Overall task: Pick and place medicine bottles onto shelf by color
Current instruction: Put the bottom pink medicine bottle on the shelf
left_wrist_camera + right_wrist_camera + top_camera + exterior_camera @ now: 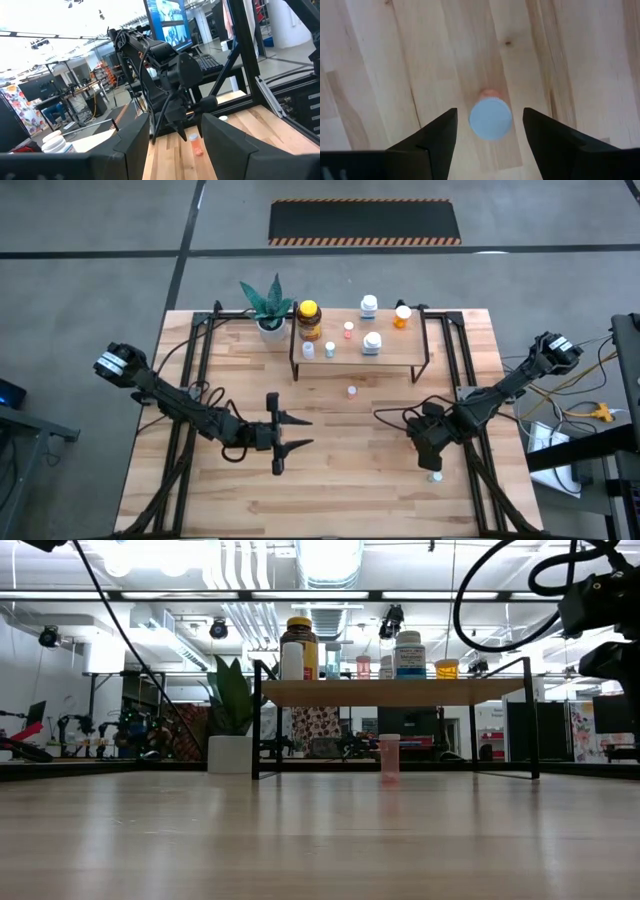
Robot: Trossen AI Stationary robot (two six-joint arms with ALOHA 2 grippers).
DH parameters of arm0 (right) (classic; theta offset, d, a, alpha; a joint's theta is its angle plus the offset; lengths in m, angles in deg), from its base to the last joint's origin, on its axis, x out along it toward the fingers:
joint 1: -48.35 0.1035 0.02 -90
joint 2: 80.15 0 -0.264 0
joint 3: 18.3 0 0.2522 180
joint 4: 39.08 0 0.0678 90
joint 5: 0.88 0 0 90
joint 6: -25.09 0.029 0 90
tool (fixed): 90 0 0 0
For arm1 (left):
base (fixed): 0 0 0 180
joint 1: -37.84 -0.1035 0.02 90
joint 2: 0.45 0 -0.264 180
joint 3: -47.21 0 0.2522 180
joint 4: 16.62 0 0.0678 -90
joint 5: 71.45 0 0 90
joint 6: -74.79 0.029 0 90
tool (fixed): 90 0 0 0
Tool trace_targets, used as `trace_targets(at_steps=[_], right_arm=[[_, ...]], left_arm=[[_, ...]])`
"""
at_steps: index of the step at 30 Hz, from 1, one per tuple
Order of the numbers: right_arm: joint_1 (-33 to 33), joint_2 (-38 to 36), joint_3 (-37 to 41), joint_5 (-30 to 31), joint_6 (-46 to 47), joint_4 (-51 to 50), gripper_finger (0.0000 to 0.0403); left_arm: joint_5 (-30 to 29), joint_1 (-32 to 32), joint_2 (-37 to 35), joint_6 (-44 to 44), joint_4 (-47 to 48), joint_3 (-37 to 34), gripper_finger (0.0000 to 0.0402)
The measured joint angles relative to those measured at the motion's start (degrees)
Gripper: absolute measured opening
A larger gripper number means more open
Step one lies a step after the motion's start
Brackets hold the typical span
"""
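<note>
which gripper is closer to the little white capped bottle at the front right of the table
Right. The right gripper hangs just above the white-capped bottle, jaws open either side of it in its wrist view. The left gripper sits far off, mid-table.

The high view is looking straight down on the whole table point(330, 480). The low view is sitting at tabletop level, facing 12 o'clock toward the shelf point(395, 692), which both share. The right wrist view is peering closely downward; the left wrist view is looking across.
</note>
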Motion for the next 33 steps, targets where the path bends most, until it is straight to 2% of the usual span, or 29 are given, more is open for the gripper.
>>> trace_targets(at_steps=[15, 24, 33], right_arm=[[-0.1, 0.0, 0.0, 0.1, 0.8, 0.6, 0.0109], [-0.1, -0.1, -2.7, -1.0, 2.2, 0.4, 0.012], [-1.4, 0.0, -16.3, -1.7, -0.9, -1.4, 0.0111]], left_arm=[[0.0, 0.0, -0.1, 0.0, -0.1, -0.1, 0.0164], [0.0, 0.0, -0.6, 0.2, 0.0, 0.0, 0.0164], [-0.1, 0.0, -5.4, 7.0, 0.0, -0.2, 0.0164]])
